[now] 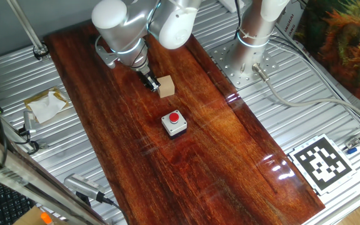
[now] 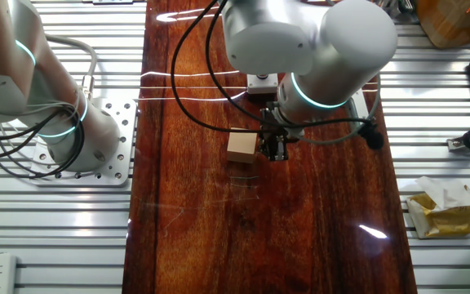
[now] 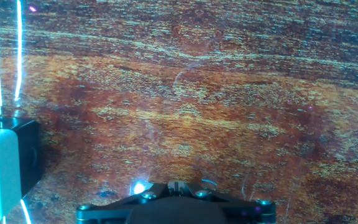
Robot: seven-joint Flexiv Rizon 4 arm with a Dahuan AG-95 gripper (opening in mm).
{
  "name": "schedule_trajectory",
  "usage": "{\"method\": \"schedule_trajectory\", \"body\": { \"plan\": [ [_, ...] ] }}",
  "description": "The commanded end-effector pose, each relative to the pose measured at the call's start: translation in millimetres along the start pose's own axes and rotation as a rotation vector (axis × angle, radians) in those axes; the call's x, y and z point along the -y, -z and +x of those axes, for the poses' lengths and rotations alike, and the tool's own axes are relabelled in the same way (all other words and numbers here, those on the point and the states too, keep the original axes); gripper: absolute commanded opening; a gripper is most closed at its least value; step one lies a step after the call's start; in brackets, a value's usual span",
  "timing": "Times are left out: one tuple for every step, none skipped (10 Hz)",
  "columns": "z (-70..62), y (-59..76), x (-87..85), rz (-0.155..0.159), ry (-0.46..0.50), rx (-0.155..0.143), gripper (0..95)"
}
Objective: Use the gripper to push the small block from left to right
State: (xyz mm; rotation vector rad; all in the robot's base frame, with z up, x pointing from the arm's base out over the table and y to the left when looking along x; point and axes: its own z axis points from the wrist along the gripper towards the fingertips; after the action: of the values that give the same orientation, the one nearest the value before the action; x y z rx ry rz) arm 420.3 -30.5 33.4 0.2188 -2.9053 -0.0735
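The small tan wooden block (image 1: pixel 165 86) sits on the dark wooden board (image 1: pixel 217 150), past the grey box with a red button (image 1: pixel 174 123). My gripper (image 1: pixel 150 81) is low over the board, right against the block's left side, fingers together and holding nothing. In the other fixed view the block (image 2: pixel 241 145) lies just left of the gripper (image 2: pixel 274 149). The hand view shows only the gripper's tip (image 3: pixel 176 185) at the bottom edge and the button box (image 3: pixel 5 162) at the left; the block is out of that view.
A fixed white-and-silver post (image 1: pixel 255 31) stands on a perforated plate at the board's back right. A black-and-white tag (image 1: pixel 320 161) lies at the right. Crumpled paper (image 1: pixel 45 106) lies left of the board. Ribbed metal table surrounds the board.
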Motion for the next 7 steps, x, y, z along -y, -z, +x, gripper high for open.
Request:
{"method": "schedule_trajectory", "body": {
  "plan": [
    [-0.2, 0.0, 0.0, 0.001, 0.000, 0.000, 0.0],
    [-0.2, 0.0, 0.0, 0.000, 0.000, 0.000, 0.0],
    [-0.2, 0.0, 0.0, 0.000, -0.001, 0.000, 0.0],
    [-0.2, 0.0, 0.0, 0.000, 0.000, 0.000, 0.0],
    [-0.2, 0.0, 0.0, 0.003, 0.002, 0.000, 0.0],
    [-0.2, 0.0, 0.0, 0.001, 0.003, 0.002, 0.0],
    [-0.3, 0.0, -0.1, 0.003, 0.006, 0.001, 0.0]
  ]
}}
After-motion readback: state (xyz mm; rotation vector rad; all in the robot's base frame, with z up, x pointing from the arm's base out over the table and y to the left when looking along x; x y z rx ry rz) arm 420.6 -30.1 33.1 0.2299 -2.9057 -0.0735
